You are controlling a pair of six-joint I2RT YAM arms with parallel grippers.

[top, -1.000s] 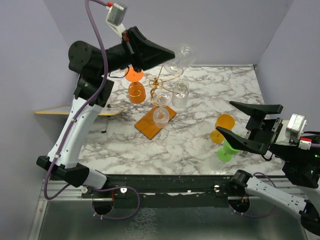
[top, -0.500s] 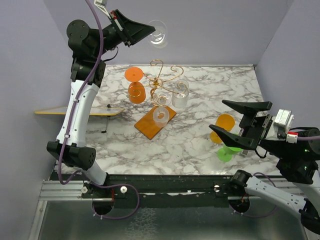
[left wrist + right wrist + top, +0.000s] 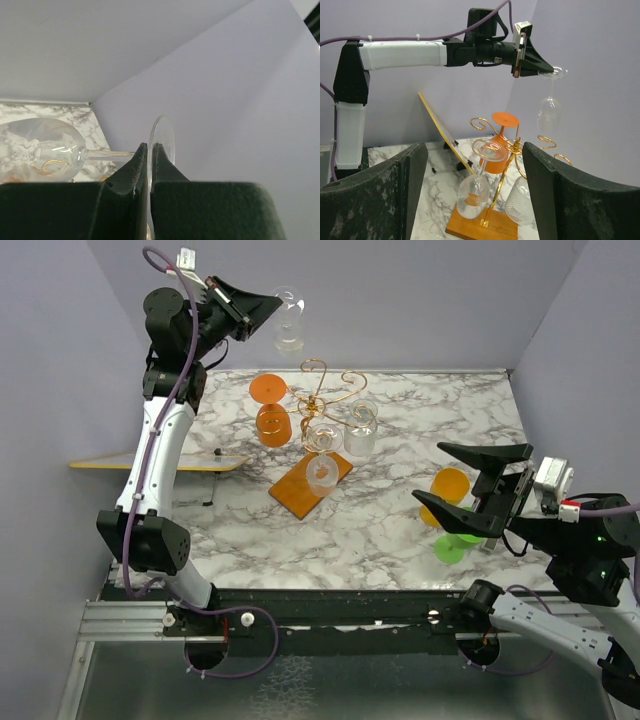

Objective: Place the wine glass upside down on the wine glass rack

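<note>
In the top view, the left pincer [image 3: 268, 306] is holding a clear wine glass [image 3: 288, 325] high in the air near the back wall. The glass is hanging above and slightly left of the gold wire wine glass rack [image 3: 325, 390]. The rack, with curled arms and an orange-brown wooden base, is standing on the white-and-grey marble tabletop [image 3: 400, 530]. A hanging orange glass [image 3: 271, 420] and other clear glasses [image 3: 360, 432] are occupying its arms. At the right, the right pincer [image 3: 428, 472] is hovering with its jaws standing wide apart over a loose orange glass [image 3: 448, 485], and a green glass [image 3: 455, 540] is standing just beside it.

In the left wrist view, the 2 dark fingers [image 3: 125, 185] are pressing together on the flat round foot of the clear wine glass, while its stem is running left to the bowl.

In the right wrist view, 2 mottled fingers [image 3: 370, 200] are framing the scene, spread far apart. The left arm is reaching across, and the clear wine glass is hanging bowl-down from its clamped foot, above the rack's top scrolls and apart from them.
</note>
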